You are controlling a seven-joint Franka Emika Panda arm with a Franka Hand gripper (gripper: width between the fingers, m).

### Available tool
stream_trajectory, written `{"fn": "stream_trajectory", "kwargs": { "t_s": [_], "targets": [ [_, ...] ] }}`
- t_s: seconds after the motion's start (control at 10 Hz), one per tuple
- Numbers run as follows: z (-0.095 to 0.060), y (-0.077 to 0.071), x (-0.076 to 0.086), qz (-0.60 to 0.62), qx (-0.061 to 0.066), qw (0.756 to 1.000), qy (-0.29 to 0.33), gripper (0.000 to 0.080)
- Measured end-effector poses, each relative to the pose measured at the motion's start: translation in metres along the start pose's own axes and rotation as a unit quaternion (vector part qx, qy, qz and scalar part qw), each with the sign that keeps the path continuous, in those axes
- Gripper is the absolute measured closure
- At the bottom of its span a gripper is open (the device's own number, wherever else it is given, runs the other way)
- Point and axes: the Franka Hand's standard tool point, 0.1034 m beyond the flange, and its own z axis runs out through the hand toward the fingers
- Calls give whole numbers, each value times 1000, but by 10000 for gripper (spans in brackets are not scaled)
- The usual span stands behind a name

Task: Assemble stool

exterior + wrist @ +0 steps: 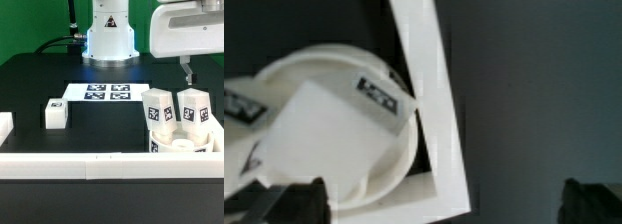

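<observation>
The round white seat (181, 146) lies in the corner of the white rails at the exterior view's right front. Two blocky tagged legs (159, 110) (194, 108) stand upright on it. A third leg (55, 113) lies alone on the table toward the exterior view's left. My gripper (186, 70) hangs above and behind the seat, open and empty. In the wrist view the seat (340, 160) and a tagged leg (381, 95) show beside the rail (434, 110). My gripper (446, 205) is well clear of them, with its dark fingertips (292, 202) far apart.
The marker board (106, 93) lies flat in the middle, in front of the robot base (108, 40). White border rails run along the front (80, 163), at the left edge (5, 125) and on the right (217, 140).
</observation>
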Motion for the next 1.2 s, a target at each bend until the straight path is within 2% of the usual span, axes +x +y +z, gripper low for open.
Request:
{"fn": "stream_trajectory", "kwargs": {
  "t_s": [0.2, 0.3, 0.6, 0.9, 1.0, 1.2],
  "targets": [
    [1, 6, 0, -126, -6, 992, -1, 151],
    [2, 13, 1, -196, -7, 981, -5, 151],
    [12, 24, -4, -409, -18, 912, -29, 151],
    [18, 34, -4, -507, -31, 860, -41, 151],
    [22, 36, -6, -487, -32, 872, -44, 151],
    [23, 36, -4, -481, -35, 875, -45, 174]
  ]
}}
